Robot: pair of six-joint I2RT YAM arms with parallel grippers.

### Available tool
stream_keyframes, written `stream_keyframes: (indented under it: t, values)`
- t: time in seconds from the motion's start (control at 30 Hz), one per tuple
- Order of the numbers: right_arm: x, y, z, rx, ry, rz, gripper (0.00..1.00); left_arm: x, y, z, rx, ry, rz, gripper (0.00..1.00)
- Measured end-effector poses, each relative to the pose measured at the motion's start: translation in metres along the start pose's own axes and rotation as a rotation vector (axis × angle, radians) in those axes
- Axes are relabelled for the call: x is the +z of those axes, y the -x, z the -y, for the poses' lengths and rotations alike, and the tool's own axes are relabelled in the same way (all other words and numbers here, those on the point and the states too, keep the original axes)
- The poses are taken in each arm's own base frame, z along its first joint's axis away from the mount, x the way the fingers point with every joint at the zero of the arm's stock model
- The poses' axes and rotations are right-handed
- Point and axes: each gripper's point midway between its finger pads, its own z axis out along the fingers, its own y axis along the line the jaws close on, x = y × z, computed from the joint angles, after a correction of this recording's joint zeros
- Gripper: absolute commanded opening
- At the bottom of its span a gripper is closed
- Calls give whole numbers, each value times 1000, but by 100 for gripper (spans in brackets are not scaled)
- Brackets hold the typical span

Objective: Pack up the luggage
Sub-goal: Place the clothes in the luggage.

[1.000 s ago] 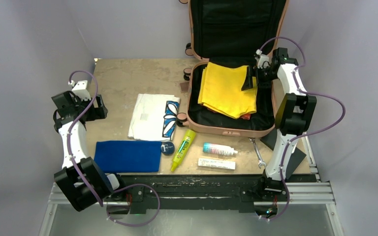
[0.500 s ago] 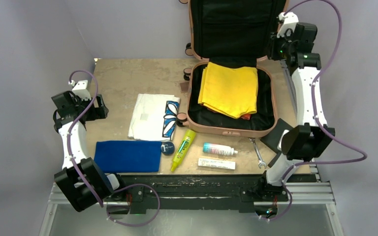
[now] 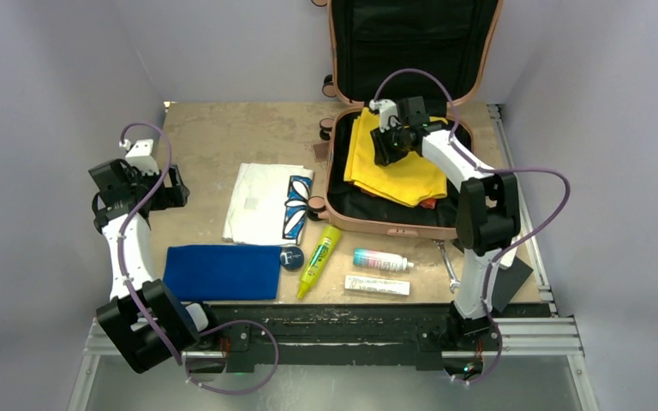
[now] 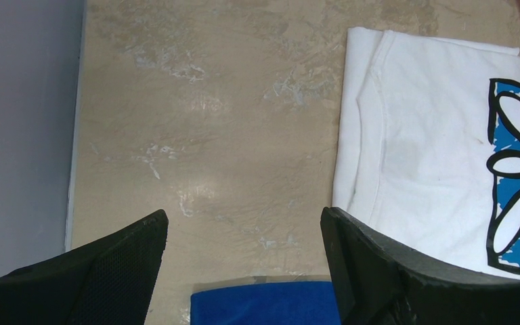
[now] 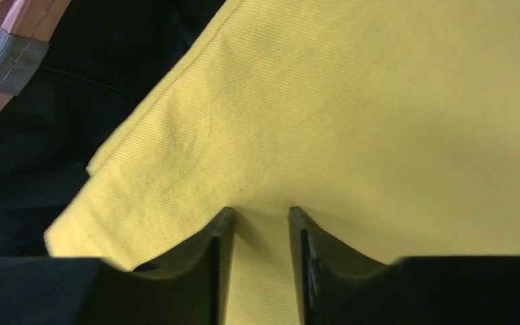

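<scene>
The salmon-pink luggage lies open at the back right, its lid upright against the wall. A folded yellow cloth lies in its black-lined shell. My right gripper is down over the far left part of the yellow cloth. Its jaws stand a narrow gap apart with both tips just above the fabric, and the cloth between them lies flat. My left gripper hangs open and empty over bare table, left of a white printed shirt.
On the table in front of the luggage lie the white shirt, a blue cloth, a round badge, a yellow-green tube, a small bottle, a white box and a wrench. Black pads lie at the right.
My right arm has swung from the luggage's far right corner, leftwards and down over the yellow cloth. The left arm has not moved.
</scene>
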Motion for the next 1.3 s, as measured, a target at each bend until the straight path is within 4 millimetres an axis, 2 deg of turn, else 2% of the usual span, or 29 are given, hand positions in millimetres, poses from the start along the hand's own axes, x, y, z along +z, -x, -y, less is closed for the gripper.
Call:
stream_keyframes:
  t: [0.07, 0.13, 0.27, 0.4, 0.43, 0.47, 0.5, 0.57, 0.67, 0.77, 0.83, 0.93, 1.13, 1.3]
  values:
    - [7, -9, -7, -18, 9, -26, 64, 0, -1, 1, -2, -4, -2, 83]
    - [3, -5, -9, -41, 0, -9, 72, 1, -3, 2, -3, -8, -5, 83]
    - [-33, 20, -15, -117, -34, 97, 80, 1, -6, 2, -5, -11, -11, 83]
    - [-86, 61, -29, -267, -64, 250, 87, 1, -5, 2, 0, -13, -9, 83]
    - [-93, 67, -32, -302, -69, 271, 88, 1, -5, 2, 1, -14, -9, 83]
    - [-98, 70, -37, -343, -74, 287, 95, 1, -5, 2, 1, -14, -9, 83]
    - [-98, 71, -44, -380, -73, 292, 97, 1, -5, 2, 1, -14, -9, 83]
    - [-88, 60, -63, -455, -47, 270, 99, 1, -6, 3, 0, -16, -9, 83]
    - [-57, 21, -87, -539, -7, 169, 99, 2, -7, 3, -1, -18, -12, 83]
    - [-32, -12, -100, -593, 11, 73, 99, 2, -9, 3, -3, -19, -16, 83]
    - [-18, -24, -103, -620, 1, 30, 99, 2, -9, 4, -3, -19, -16, 83]
    - [-8, -26, -96, -634, -47, 9, 99, 1, -8, 4, -1, -17, -12, 83]
    - [-10, -12, -78, -644, -163, 31, 99, 0, -7, 4, 1, -17, -7, 83]
    - [-11, -11, -73, -657, -199, 26, 99, 0, -7, 4, 1, -16, -7, 83]
